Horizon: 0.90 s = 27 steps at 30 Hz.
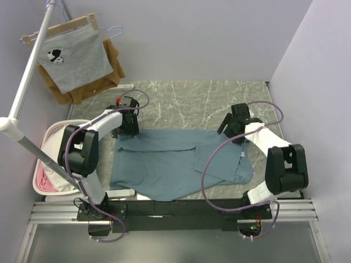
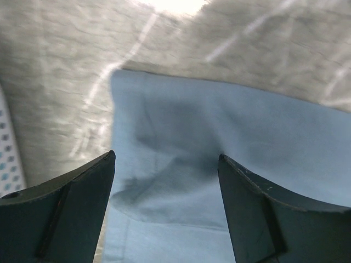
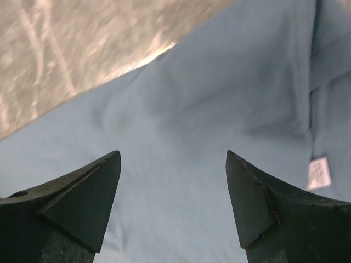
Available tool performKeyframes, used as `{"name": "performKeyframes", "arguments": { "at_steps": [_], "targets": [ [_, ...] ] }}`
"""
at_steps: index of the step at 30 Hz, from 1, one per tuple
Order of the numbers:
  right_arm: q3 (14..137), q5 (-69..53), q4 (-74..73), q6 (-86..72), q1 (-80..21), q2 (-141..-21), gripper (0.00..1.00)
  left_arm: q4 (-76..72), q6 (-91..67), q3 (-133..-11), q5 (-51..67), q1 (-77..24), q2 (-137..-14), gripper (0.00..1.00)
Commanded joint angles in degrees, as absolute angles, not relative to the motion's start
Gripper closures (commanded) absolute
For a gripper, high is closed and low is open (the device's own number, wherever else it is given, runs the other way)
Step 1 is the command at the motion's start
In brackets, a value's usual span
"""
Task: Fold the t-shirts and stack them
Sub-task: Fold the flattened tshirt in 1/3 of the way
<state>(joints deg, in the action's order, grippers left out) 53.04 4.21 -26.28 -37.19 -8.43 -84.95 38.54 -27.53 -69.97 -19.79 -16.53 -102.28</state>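
Where the marbled table (image 1: 192, 101) meets lilac walls (image 1: 192, 38), a teal tee (image 1: 164, 164) lies partly folded on its near half.
The left gripper (image 1: 128, 130) and right gripper (image 1: 230, 130) hang spread and empty over the tee's far edge; bare table lies beyond, a basket (image 1: 44, 142) at the left edge.

tabletop (image 1: 208, 104): grey marble-look w/ pale veins, level. laundry basket (image 1: 37, 174): white plastic, perforated wall, sits off table's left edge; pink cloth (image 1: 44, 184) inside. pipe rail (image 1: 28, 79): white, runs diagonally over basket at far left. grey shirt (image 1: 77, 57), small blk-and-wht print on chest, hangs from rail on wooden hanger (image 1: 60, 26). brown garment (image 1: 114, 61) hangs just behind it. blue wire hanger (image 1: 112, 30) alongside. walls (image 1: 192, 33): plain pale lavender, back and both sides.
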Motion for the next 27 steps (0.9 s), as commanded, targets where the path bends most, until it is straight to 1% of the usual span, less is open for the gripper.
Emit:
{"name": "performKeyframes", "arguments": {
  "at_steps": [1,6,14,22,26,27],
  "targets": [
    [56.60,4.40,-25.04,-33.84,-5.37,-89.63,0.16,35.33,-28.65,-68.56,-13.45,-16.43,-99.14,0.19],
    [61.07,5.89,-29.88,-33.84,-4.75,-95.70,0.16,34.72,-29.00,-67.50,-13.80,-16.35,-102.83,0.20],
    [68.72,7.82,-36.37,-34.10,-4.39,-105.02,0.18,39.11,-28.39,-71.10,-21.70,-15.47,-111.34,0.20],
    [85.85,15.02,-45.16,-33.13,-3.96,-116.88,0.19,43.24,-26.55,-83.30,-24.68,-14.59,-118.73,0.21],
    [93.32,13.80,-46.83,-31.91,-3.25,-122.07,0.18,45.35,-25.32,-88.93,-27.16,-14.33,-122.68,0.20],
    [97.86,14.32,-47.98,-31.90,-3.16,-124.86,0.18,45.70,-25.14,-90.34,-27.16,-14.24,-123.39,0.20]
  ]
}}
